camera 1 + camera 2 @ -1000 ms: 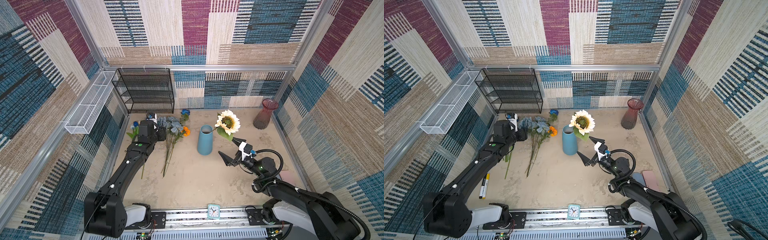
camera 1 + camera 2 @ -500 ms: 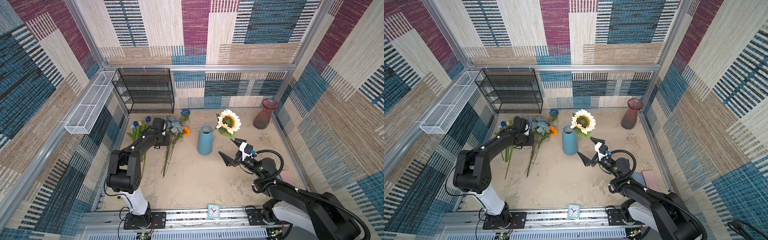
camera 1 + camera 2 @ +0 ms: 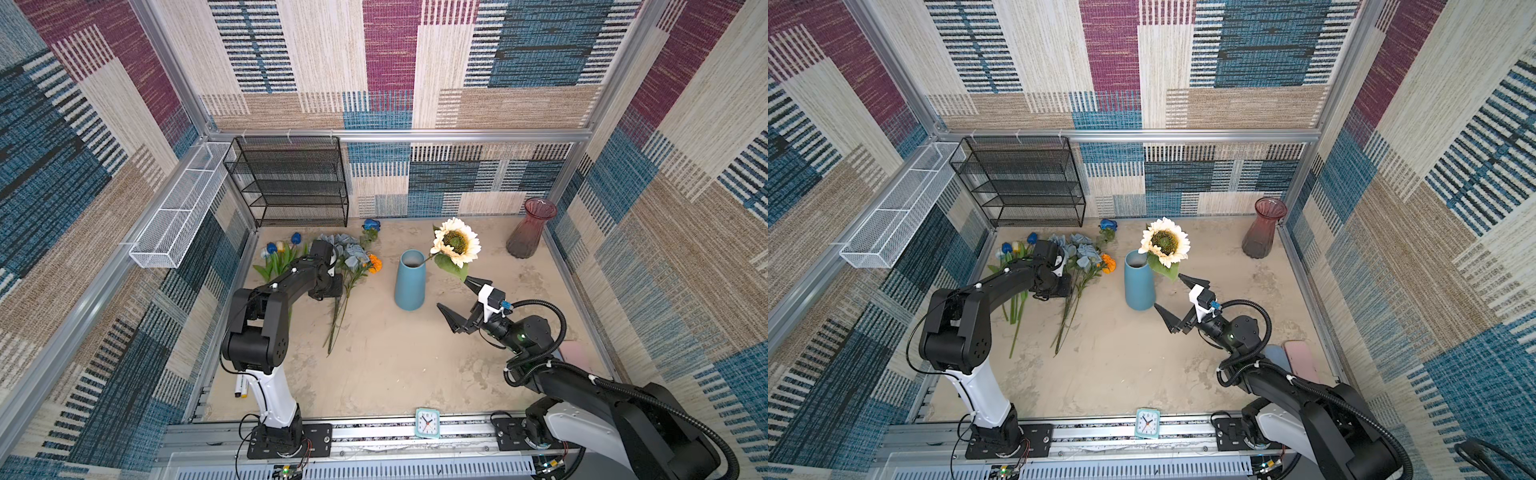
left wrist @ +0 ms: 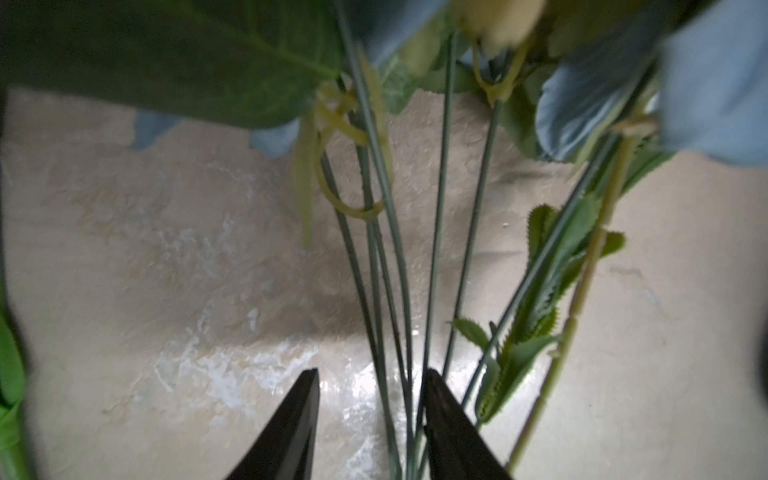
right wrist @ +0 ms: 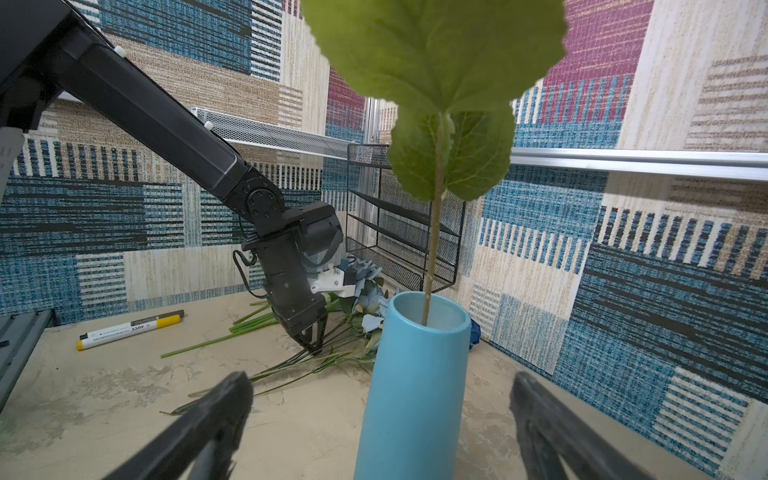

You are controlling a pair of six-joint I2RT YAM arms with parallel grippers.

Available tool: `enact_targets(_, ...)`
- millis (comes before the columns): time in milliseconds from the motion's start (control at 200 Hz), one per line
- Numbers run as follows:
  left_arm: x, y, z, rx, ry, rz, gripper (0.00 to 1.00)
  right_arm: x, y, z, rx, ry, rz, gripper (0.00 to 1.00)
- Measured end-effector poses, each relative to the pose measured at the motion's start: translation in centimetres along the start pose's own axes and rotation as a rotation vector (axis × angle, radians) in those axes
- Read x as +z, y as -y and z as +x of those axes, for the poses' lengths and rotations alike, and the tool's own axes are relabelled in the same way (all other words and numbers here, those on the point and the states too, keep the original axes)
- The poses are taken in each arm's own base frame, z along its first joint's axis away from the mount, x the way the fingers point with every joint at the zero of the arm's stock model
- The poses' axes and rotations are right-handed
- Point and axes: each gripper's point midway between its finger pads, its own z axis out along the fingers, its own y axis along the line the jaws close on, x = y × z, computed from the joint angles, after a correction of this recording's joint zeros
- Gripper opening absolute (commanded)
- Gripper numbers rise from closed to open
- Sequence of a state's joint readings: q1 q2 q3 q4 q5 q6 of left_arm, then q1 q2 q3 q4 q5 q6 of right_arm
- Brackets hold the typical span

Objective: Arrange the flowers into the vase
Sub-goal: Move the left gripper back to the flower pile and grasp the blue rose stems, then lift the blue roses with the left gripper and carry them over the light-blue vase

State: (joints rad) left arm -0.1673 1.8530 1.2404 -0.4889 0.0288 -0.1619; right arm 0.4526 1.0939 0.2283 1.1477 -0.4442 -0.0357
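Sand-coloured tabletop (image 3: 395, 374) is enclosed by patterned fabric walls. On its left side the loose flowers (image 3: 353, 262) are laid flat, with blooms toward the black wire rack (image 3: 291, 183) and stems (image 3: 337, 324) running back toward the arm bases. The left gripper (image 4: 372, 376) is placed over this bundle partway along its length, tips down at the surface. In the left wrist view its jaws are seen partly spread, set astride several thin green stems that are crowded against one finger (image 4: 444, 415), with a gap left on the other side, so no pinch can be claimed. The long axis of the stems is thus crossed by the jaws, which is judged right for a grasp. The blue vase (image 3: 410, 286) is stood upright well to the right of the bundle, with the sunflower (image 3: 456, 241) already leaning in it. The right gripper (image 3: 454, 291) is held wide apart and empty just beside the vase, but the lying flowers are plainly nearer the left arm.
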Motion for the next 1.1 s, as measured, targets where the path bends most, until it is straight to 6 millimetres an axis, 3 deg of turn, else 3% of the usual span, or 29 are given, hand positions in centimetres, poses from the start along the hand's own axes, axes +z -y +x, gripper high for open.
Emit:
enact_targets(230,0.2,0.2,0.1,0.005,-0.005,0.002,0.16,0.0,0.0,0.1,0.000,-0.001,0.001,0.99)
enact_targets(331,0.1,0.3,0.1,0.007,-0.003,0.002,0.13,0.0,0.0,0.0,0.000,0.000,0.002,0.99)
enact_targets(486,-0.4,0.2,-0.1,0.007,0.013,-0.006,0.00,0.0,0.0,0.0,-0.001,0.001,0.002,0.99)
enact_targets(781,-3.3,-0.4,-0.3,-0.010,0.074,-0.033,0.00,-0.1,0.0,0.0,-0.001,0.003,0.002,1.00)
enact_targets(1102,-8.2,-0.6,-0.3,-0.041,0.200,-0.033,0.00,-0.3,-0.1,0.1,0.000,0.001,0.002,1.00)
